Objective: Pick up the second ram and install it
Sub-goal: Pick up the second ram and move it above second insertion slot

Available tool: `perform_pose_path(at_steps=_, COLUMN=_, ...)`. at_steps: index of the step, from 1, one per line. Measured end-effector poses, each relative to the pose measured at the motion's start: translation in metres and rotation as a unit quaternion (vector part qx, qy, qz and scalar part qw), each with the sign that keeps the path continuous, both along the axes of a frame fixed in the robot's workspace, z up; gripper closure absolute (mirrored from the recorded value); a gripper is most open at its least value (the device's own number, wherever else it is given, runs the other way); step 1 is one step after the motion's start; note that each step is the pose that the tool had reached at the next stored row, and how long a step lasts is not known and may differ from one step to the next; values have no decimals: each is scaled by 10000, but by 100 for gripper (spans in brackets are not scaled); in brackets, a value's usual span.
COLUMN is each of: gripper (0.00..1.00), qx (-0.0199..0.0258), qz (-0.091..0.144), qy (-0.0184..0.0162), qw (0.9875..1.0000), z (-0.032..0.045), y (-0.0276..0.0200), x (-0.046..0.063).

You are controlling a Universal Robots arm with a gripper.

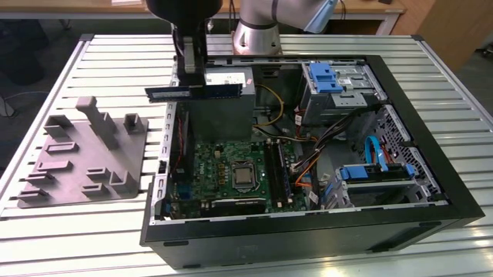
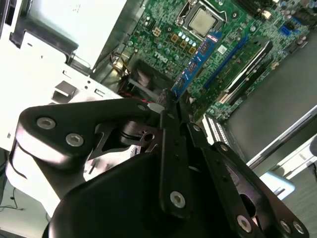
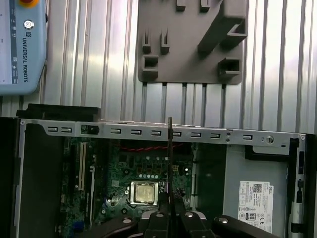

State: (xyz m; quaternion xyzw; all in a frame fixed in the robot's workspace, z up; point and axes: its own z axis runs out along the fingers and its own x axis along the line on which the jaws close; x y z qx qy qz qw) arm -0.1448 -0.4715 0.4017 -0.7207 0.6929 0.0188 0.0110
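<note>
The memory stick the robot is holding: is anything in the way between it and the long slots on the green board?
Nothing visible blocks it. The gripper holds the second ram in the air over the open case, and the slots lie below with open space between. Cables sit beside the slots.

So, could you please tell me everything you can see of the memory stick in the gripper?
The memory stick is a slim, long, dark board, bluish along its face in the second wrist view. It hangs level in the air above the open computer case, pinched near its middle by the gripper. Nothing else touches it.
</note>
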Motion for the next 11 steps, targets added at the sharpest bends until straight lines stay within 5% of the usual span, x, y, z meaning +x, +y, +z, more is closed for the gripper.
perform_pose_path(at_steps=11, gripper=86, qx=0, qz=0, qy=3, qw=10000, z=-14, y=0, x=218)
